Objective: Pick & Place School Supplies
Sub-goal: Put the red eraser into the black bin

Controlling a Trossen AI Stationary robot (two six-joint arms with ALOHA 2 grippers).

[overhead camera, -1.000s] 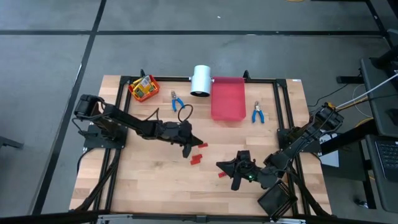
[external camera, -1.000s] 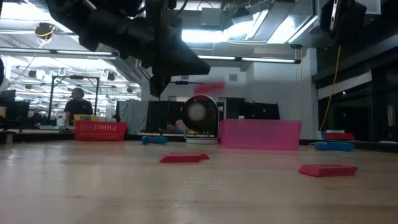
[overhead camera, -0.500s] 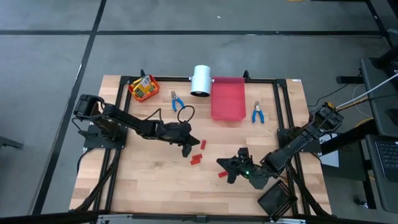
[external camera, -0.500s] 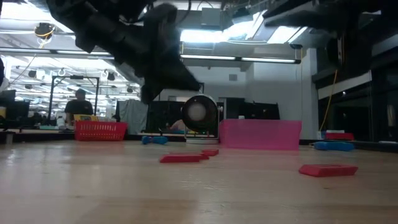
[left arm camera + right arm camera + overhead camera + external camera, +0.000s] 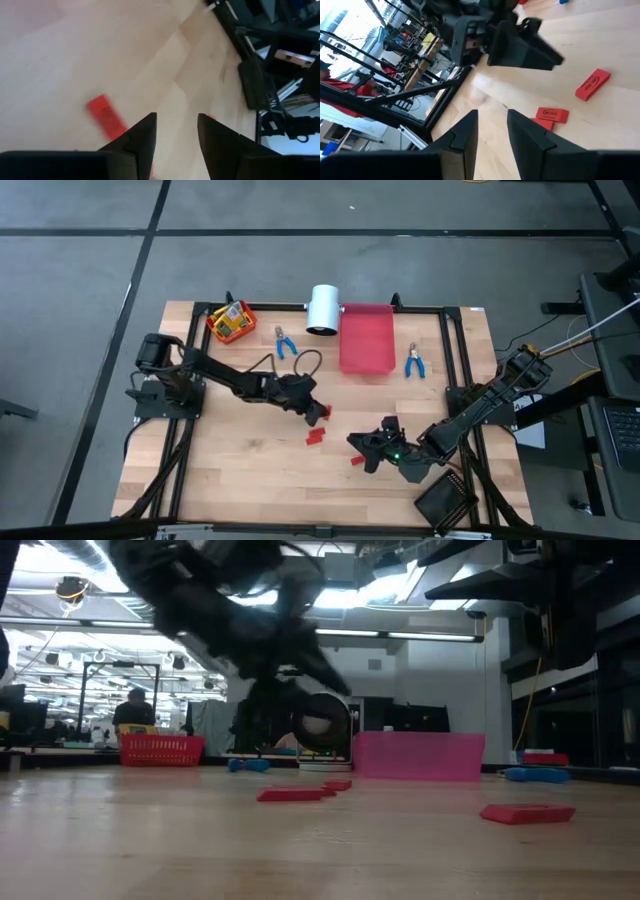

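Four tiny red blocks lie flat on the wooden table: one (image 5: 325,412) by my left gripper, two (image 5: 316,436) mid-table, one (image 5: 357,460) by my right gripper. My left gripper (image 5: 311,408) is open; in its wrist view (image 5: 176,125) a red block (image 5: 105,115) lies just ahead, beside one finger. My right gripper (image 5: 364,450) is open and empty, well above the table. The yellow-orange boxes (image 5: 231,321) sit in a small red bin. Two blue-handled pliers (image 5: 284,342) (image 5: 413,361) lie on the table near the far edge.
A pink-red tray (image 5: 366,338) and a white cylinder (image 5: 322,308) lie at the far middle. A black tray (image 5: 445,501) sits at the near right corner. Black rails frame the table. A person shows in the room beyond (image 5: 130,710).
My left gripper has swung a little toward the table's middle, coming up beside the red block there, and its arm has stretched out. My right gripper has come down a little. One block that was in the air by my left gripper now lies on the table; the other blocks lie where they were.
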